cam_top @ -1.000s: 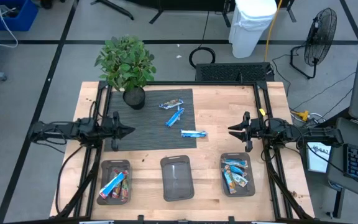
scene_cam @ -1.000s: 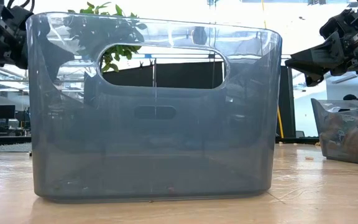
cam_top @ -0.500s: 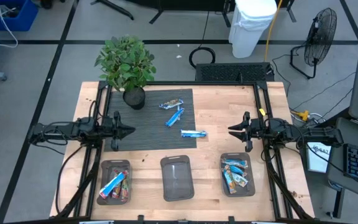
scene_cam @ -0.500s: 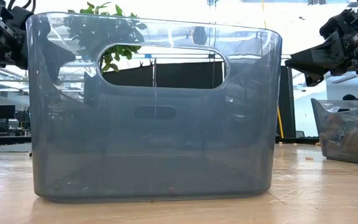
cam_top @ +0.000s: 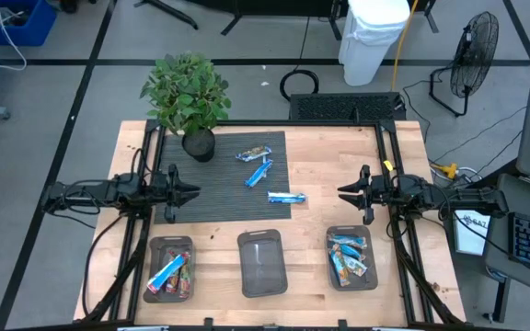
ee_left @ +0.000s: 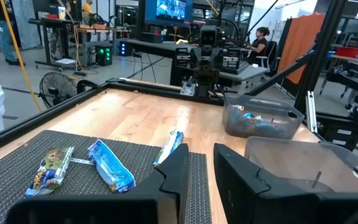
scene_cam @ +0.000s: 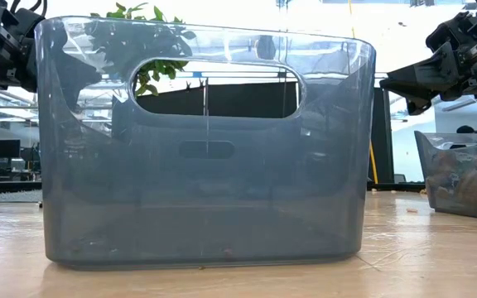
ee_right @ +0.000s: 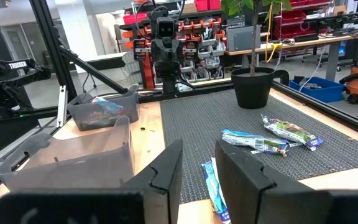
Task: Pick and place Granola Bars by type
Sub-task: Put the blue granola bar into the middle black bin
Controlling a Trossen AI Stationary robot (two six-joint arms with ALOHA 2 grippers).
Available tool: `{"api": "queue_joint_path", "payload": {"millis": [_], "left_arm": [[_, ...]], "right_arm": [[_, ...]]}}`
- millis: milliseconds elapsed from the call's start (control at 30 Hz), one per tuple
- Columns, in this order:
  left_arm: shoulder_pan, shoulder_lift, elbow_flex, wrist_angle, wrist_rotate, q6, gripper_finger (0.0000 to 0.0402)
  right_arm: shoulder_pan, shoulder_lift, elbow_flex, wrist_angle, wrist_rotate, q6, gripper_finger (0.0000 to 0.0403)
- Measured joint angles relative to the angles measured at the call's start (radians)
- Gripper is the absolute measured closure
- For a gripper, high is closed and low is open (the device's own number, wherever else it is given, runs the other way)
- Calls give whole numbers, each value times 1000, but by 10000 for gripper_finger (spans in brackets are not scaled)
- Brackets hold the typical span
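- Step, as judged: between placements. Left tool [cam_top: 194,193] hovers at the mat's [cam_top: 219,207] edge, fingers slightly apart, empty; right tool [cam_top: 341,192] likewise parted and empty.
- Next: reach for a loose bar, matching its bin.
- Count: three granola bars [cam_top: 259,172] on the mat; three bins [cam_top: 262,241] along the surface's near edge, middle one empty.

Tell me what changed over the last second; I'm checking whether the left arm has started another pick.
The left gripper has parted its fingers slightly, holding nothing, and hangs where it was at the mat's left edge. The right gripper, the three Granola Bars on the mat and the bins have not moved.
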Motion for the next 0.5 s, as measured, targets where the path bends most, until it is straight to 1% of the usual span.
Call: {"api": "queue_joint_path", "payload": {"millis": [67,133,333,500], "left_arm": [[0,0,0,0,0,0,325],[0,0,0,0,0,0,328],[0,0,0,1,0,0,331],[0,0,0,1,0,1,329]], "right_arm": [[0,0,0,18,2,-15,316],[0,0,0,89,2,-26,316],[0,0,0,282,2,17,316],[0,0,0,370,1,40,316]]}}
